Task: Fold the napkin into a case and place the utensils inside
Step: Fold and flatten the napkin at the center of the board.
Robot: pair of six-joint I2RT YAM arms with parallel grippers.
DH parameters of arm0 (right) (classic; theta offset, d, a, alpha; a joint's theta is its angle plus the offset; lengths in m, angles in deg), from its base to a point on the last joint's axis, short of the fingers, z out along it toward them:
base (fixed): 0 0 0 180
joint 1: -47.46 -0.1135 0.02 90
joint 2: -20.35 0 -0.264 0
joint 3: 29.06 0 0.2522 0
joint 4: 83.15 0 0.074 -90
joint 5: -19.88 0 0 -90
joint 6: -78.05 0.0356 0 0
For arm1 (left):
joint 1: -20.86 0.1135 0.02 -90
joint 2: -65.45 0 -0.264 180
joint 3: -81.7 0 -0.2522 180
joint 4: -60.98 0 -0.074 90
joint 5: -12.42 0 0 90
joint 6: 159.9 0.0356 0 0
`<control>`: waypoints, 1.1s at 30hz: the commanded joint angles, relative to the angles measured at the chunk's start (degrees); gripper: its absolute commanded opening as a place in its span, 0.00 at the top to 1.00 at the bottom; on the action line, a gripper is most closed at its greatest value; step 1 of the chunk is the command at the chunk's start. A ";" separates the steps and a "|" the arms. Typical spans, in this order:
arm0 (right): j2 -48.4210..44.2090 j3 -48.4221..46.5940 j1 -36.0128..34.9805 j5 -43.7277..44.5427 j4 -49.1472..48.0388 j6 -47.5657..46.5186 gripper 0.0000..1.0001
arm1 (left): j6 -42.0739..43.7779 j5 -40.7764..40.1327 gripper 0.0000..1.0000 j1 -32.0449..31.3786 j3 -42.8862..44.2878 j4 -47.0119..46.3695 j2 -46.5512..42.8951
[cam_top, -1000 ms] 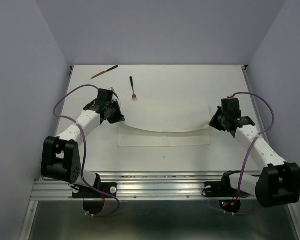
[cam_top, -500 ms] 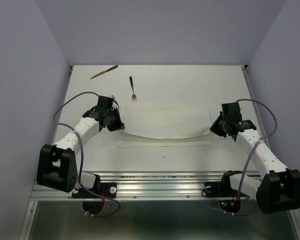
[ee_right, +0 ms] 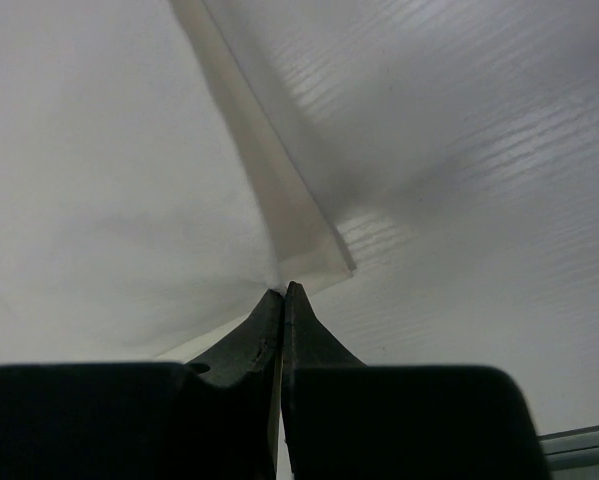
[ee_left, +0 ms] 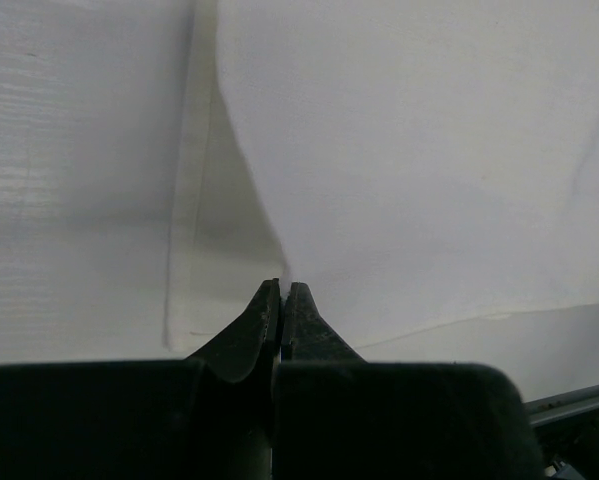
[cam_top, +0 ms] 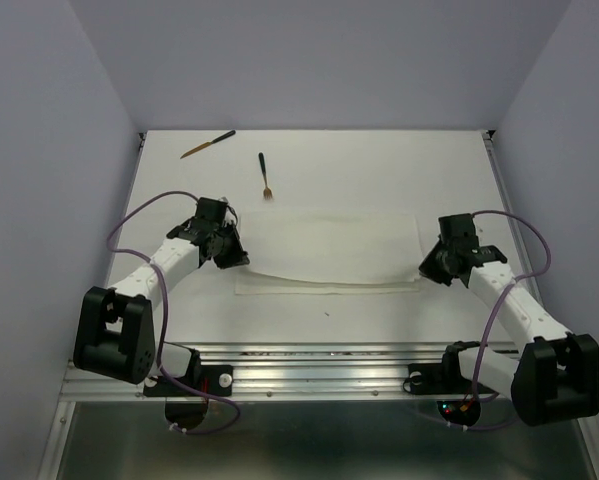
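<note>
The white napkin [cam_top: 329, 250] lies across the table's middle, its far half folded toward the near edge. My left gripper [cam_top: 241, 258] is shut on the napkin's left corner [ee_left: 309, 200], black fingertips pinching cloth. My right gripper [cam_top: 426, 270] is shut on the right corner [ee_right: 129, 200], just above the lower layer's edge [ee_right: 309, 245]. Two utensils lie at the back: a gold-coloured knife [cam_top: 207, 144] with a dark handle at far left and a fork [cam_top: 264, 174] beside it. No finished case shows.
The white table [cam_top: 379, 170] has grey walls on three sides. A metal rail [cam_top: 309, 360] runs along the near edge, with both arm bases on it. Purple cables [cam_top: 129, 215] loop beside each arm.
Both grippers have carried the napkin's lifted edge toward the near side and lower, so the fold now lies nearly flat over the bottom layer.
</note>
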 commanded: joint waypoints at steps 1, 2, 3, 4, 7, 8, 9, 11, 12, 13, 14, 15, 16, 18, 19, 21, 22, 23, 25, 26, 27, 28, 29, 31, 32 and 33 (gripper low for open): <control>-0.14 1.31 0.32 -0.17 -1.18 1.29 0.99 | -0.41 -0.20 1.00 -0.38 -1.28 -1.55 0.75; 0.12 1.75 0.32 -0.26 -1.27 1.29 0.99 | -0.50 -0.11 1.00 -0.47 -1.46 -1.73 1.01; 0.30 1.84 0.32 -0.35 -1.27 1.38 0.99 | -0.50 -0.02 1.00 -0.47 -1.63 -2.08 1.10; 0.39 2.02 0.32 -0.52 -1.36 1.20 0.99 | -0.42 -0.02 1.00 -0.47 -1.81 -2.26 1.27; 0.65 2.54 0.32 -1.23 -2.32 0.50 0.99 | -0.07 -0.02 1.00 -0.64 -1.90 -2.35 1.71; 0.74 2.81 0.32 -1.14 -2.59 0.41 0.99 | 0.02 -0.02 1.00 -0.73 -1.90 -2.26 1.80; 1.26 2.90 0.32 -1.05 -2.59 0.32 0.99 | 0.11 -0.20 1.00 -0.73 -1.90 -2.17 1.89; 1.71 2.81 0.32 -0.88 -2.59 0.23 0.99 | 0.20 -0.55 1.00 -0.73 -1.98 -2.17 2.07; 1.88 2.81 0.32 -0.96 -2.50 0.23 0.99 | 0.11 -0.81 1.00 -0.73 -1.99 -2.08 2.15; 2.06 2.81 0.32 -0.88 -2.50 0.15 0.99 | 0.11 -0.99 1.00 -0.73 -2.16 -2.17 2.42; 2.15 2.90 0.32 -1.05 -2.59 -0.03 0.99 | 0.11 -1.16 1.00 -0.73 -2.25 -2.17 2.59; 2.32 3.16 0.32 -1.40 -2.77 0.06 0.99 | 0.02 -1.43 1.00 -0.73 -2.34 -2.17 2.94; 2.50 3.77 0.32 -1.58 -3.03 0.15 0.99 | 0.02 -1.51 1.00 -0.73 -2.60 -2.17 3.73; 2.76 4.39 0.32 -2.01 -3.29 0.15 0.99 | 0.02 -1.52 1.00 -0.73 -2.86 -2.26 4.53; 2.76 4.65 0.32 -2.19 -3.38 -0.03 0.99 | 0.02 -1.69 1.00 -0.73 -3.13 -2.43 5.05; 1.80 4.57 0.32 -2.19 -3.38 -0.29 0.99 | -0.07 -1.87 1.00 -0.73 -3.30 -2.70 5.14; 1.36 4.22 0.32 -2.02 -3.30 -0.47 0.99 | -0.07 -1.87 1.00 -0.73 -3.04 -2.70 4.80; 0.66 3.35 0.32 -1.76 -3.12 -0.90 0.99 | 0.02 -1.95 1.00 -0.73 -2.69 -2.44 4.44; -1.01 2.03 0.32 -0.44 -1.89 -1.52 0.99 | 0.11 -2.39 1.00 -0.73 -1.20 -1.29 2.96; -1.45 0.54 0.32 0.09 -1.45 -1.70 0.99 | 0.20 -2.57 1.00 -0.73 -0.59 -0.68 2.42; -2.24 -0.17 0.32 0.88 -0.40 -1.87 0.99 | 0.29 -3.18 1.00 -0.73 0.03 0.46 1.90; -2.42 -0.96 0.32 1.23 0.21 -1.96 0.99 | 0.37 -3.45 1.00 -0.73 0.64 1.08 1.37; -2.77 -2.10 0.32 1.58 1.00 -2.22 0.99 | 0.46 -3.88 1.00 -0.73 1.78 2.39 0.58; -3.39 -2.90 0.32 1.67 1.71 -2.31 0.99 | 0.55 -4.33 1.00 -0.73 2.93 3.45 -0.47; -3.56 -3.25 0.32 1.67 1.98 -2.31 0.99 | 0.55 -4.50 1.00 -0.73 3.02 3.89 -0.74; -3.82 -3.52 0.32 1.41 2.59 -2.14 0.99 | 0.64 -4.50 1.00 -0.73 3.11 4.50 -1.01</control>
